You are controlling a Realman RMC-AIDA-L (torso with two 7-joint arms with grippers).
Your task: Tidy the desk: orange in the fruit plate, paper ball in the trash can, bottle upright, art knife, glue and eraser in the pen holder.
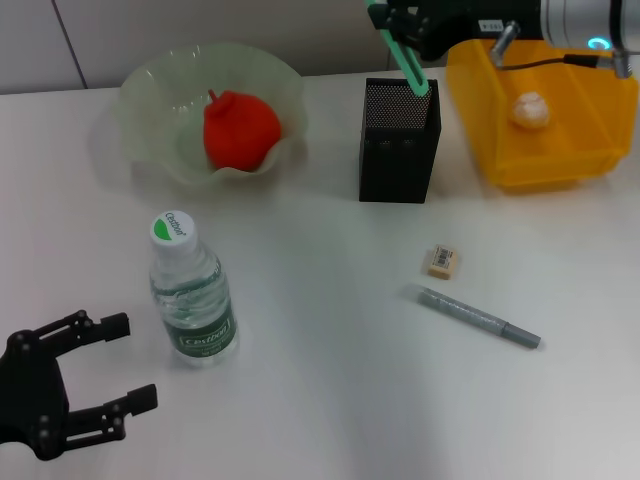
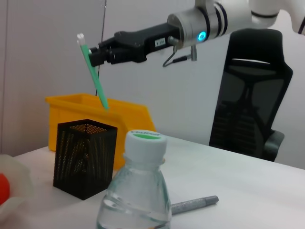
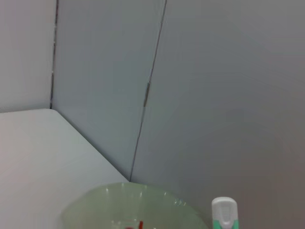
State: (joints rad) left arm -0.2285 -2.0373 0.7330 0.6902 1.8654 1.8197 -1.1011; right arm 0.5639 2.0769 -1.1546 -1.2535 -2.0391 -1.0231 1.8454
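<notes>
"Cestbon" on bottle (image 1: 192, 292) cap and label

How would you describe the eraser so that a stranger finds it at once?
Start from the black mesh pen holder standing at the back of the white desk. Nearer the robot and slightly to its right lies the small cream rectangular eraser. Unlike the long grey pen-shaped stick lying just in front of it, it is short and blocky.

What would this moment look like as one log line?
right tool: holding art knife over pen holder | left tool: open, idle | eraser: on desk
</notes>
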